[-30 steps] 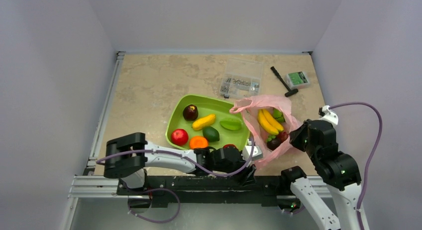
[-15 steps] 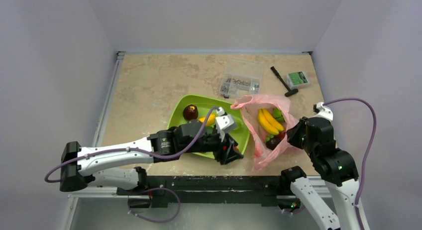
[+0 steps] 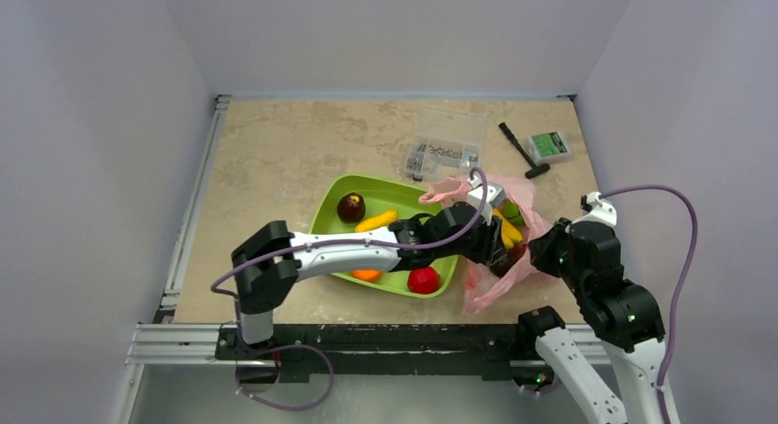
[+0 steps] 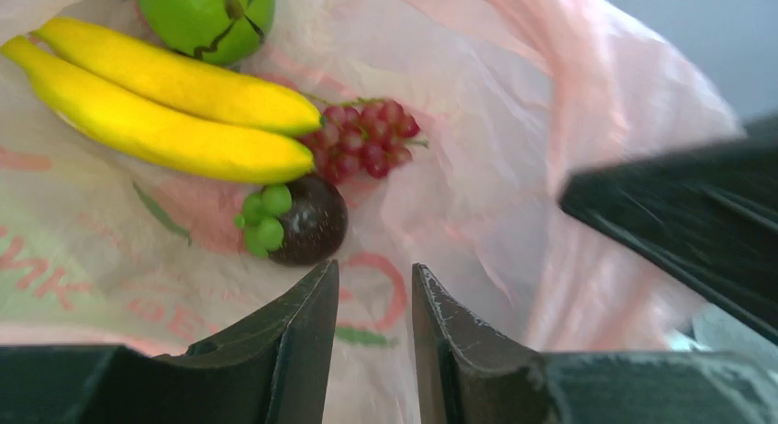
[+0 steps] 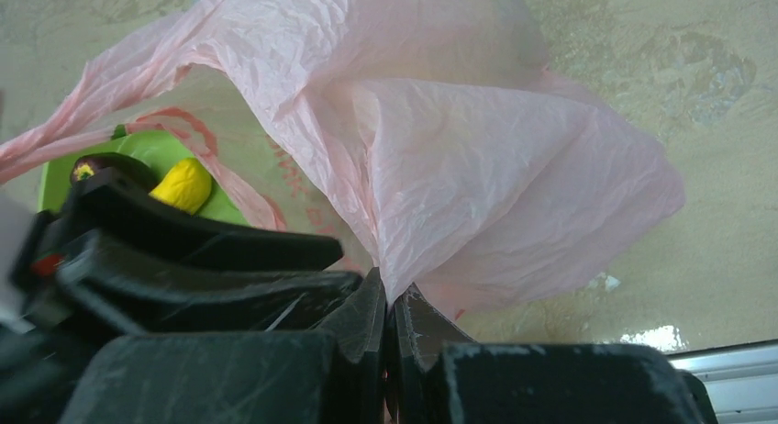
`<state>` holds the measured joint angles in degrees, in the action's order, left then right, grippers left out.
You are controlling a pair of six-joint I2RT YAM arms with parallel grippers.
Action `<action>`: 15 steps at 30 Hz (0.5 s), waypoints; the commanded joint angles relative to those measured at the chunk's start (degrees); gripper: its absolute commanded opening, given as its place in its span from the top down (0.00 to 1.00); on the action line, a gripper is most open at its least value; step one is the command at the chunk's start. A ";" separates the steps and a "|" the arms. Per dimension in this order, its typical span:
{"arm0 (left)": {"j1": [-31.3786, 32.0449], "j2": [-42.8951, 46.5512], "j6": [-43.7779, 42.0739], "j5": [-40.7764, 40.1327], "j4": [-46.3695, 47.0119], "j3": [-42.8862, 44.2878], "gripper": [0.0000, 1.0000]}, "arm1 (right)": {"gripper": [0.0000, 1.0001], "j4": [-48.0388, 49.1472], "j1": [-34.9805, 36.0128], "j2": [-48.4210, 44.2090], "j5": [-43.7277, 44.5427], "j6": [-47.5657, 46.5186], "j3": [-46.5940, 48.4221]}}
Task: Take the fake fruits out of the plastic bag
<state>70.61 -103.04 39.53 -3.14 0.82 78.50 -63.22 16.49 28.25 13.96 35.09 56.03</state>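
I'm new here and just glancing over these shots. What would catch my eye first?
The crinkled pink bag on the table's right side, its mouth open on bright yellow bananas, a red grape bunch and a green fruit. The left tool reaches into it, slightly open, while the right tool pinches the bag's edge. Beside it, a lime-green tray holds more fruit.

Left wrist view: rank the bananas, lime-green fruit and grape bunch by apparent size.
1. bananas, clearly largest.
2. lime-green fruit and grape bunch look alike; the fruit is cut off at the frame edge.
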 commanded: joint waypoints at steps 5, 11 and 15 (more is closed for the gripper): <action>-0.20 -12.95 -4.14 -4.81 10.19 9.50 0.69 | 1.00 1.67 -0.09 -2.48 -0.94 0.06 1.09; -0.47 -19.42 -6.97 -2.30 7.57 11.95 0.64 | 1.00 1.05 -0.08 -2.38 -1.65 -0.42 1.10; -0.47 -22.01 -7.28 0.92 2.51 15.05 0.51 | 1.00 1.67 -0.11 -2.50 -2.13 -0.46 0.85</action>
<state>70.50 -123.76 34.39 -5.48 6.04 89.06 -63.22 16.49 26.13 13.26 35.09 56.03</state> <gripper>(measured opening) 0.443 0.005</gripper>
